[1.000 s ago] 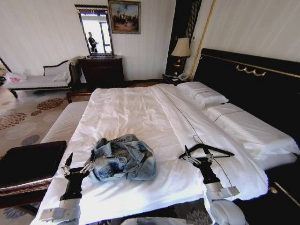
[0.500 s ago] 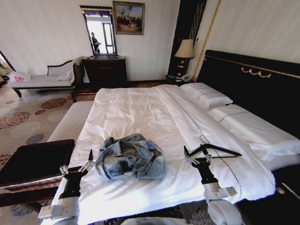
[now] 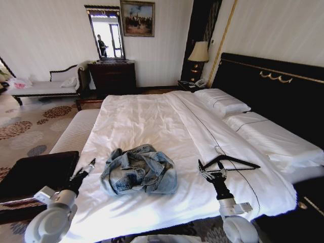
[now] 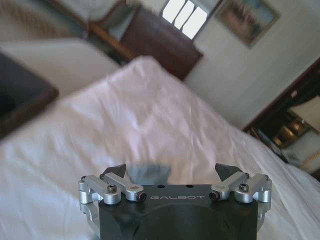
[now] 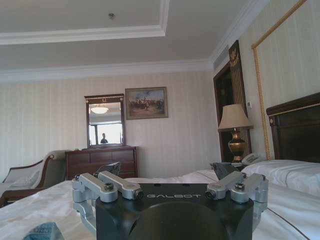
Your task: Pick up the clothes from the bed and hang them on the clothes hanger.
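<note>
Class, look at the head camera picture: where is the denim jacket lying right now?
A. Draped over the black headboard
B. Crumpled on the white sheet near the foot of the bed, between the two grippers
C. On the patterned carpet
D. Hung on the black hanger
B: the denim jacket lies bunched on the bed, with the left gripper and right gripper to either side.

The denim jacket [image 3: 139,171] is lying crumpled, hiding its collar and buttons. In the left wrist view, the left gripper [image 4: 171,175] is covering most of the jacket's blurred blue patch [image 4: 148,172]. The bed's near right corner [image 3: 283,200] is running behind the right arm.
</note>
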Motion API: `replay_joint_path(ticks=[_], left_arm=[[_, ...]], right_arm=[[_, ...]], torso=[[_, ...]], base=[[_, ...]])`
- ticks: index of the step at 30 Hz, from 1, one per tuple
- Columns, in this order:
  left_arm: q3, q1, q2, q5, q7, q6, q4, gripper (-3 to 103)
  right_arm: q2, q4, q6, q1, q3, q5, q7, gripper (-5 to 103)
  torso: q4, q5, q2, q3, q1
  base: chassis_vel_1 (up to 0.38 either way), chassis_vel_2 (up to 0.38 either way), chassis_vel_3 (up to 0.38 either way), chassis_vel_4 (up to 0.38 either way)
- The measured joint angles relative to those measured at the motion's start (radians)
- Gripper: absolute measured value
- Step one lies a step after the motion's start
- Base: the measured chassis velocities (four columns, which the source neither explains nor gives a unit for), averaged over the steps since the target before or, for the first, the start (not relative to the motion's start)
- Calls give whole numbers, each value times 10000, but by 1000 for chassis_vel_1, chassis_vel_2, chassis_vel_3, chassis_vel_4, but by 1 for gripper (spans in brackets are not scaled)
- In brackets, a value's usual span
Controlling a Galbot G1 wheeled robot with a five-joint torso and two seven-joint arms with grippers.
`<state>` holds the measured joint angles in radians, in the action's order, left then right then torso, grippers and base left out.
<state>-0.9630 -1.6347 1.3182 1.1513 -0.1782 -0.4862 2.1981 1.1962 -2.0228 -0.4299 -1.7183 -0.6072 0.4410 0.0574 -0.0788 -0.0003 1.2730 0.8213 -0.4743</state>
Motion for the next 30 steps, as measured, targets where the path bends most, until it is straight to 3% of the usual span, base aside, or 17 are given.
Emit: replay_joint_path(ticks=[7,19,26,30], left_arm=[[501,219,164,316,-98,-1096,-441,100],[738,784,-54,350,-355,-1382,-1445,103],[1002,958,16,186,-101,-1393,-1650,85],[999,982,-11,235,-57,-1367,-1722,64]], right_arm=[[-5,257,-59,40,-29,-57,-128,100],[44,490,-89,49,21,-205,-191,100],[26,567,-68,118,95,-247,-445,100],[22,667,-56,162,156,-244,-500,100]], torso=[[1,3,-1,1,-1],[1,3,0,0,0],[1,3,0,-1,0],[1,3,0,-1,0]], base=[[0,0,0,0],[0,0,0,0],[0,0,0,0],[0,0,0,0]])
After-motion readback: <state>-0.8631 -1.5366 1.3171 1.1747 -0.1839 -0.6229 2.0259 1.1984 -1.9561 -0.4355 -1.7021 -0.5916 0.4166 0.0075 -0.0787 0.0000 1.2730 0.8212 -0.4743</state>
